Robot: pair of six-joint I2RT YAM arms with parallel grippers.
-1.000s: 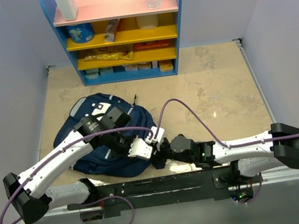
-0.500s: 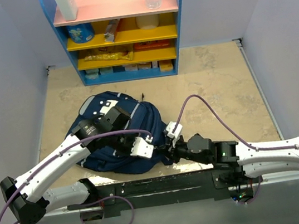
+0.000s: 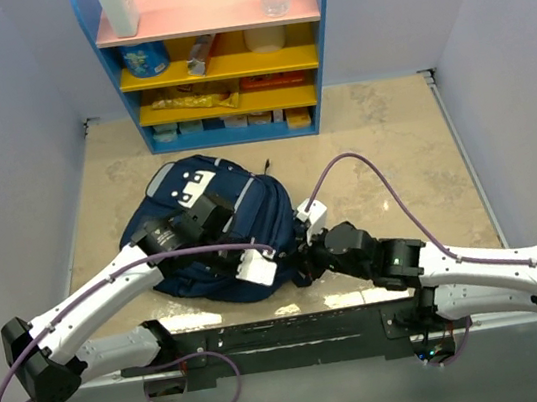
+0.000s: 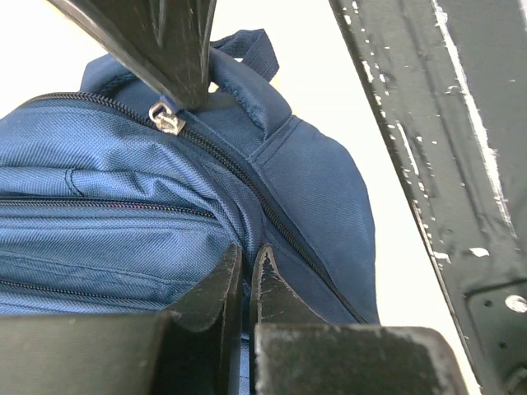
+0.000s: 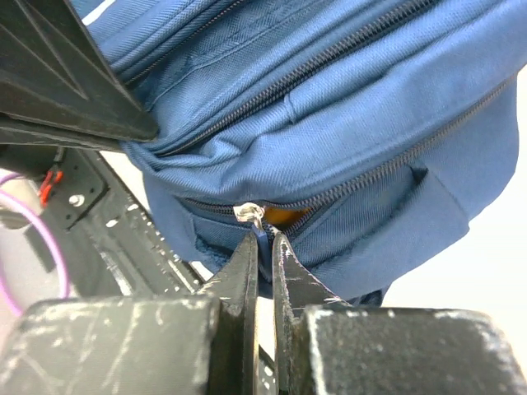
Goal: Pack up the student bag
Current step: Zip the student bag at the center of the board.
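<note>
The navy student bag (image 3: 221,223) lies on the table near the front edge, white label patches facing the shelf. My left gripper (image 3: 256,266) is shut, pinching a fold of the bag's fabric (image 4: 244,267) beside a zipper line. My right gripper (image 3: 302,257) is shut on a blue zipper pull (image 5: 265,234) at the bag's near end. That zipper is open a short way, and something orange (image 5: 290,216) shows in the gap. In the left wrist view the right gripper's fingers (image 4: 169,49) press by a metal zipper slider (image 4: 167,119). The bag fills the right wrist view (image 5: 329,107).
A blue shelf unit (image 3: 216,52) with pink and yellow shelves stands at the back, holding bottles, packets and boxes. The black mounting rail (image 3: 298,333) runs along the table's front edge just in front of the bag. The right arm's purple cable (image 3: 354,163) arcs over the table.
The bag has been dragged to the right and turned, away from the left wall. Both grippers moved right with it, the left still closed and the right now closed too at its near end. The right arm has shifted to the right.
</note>
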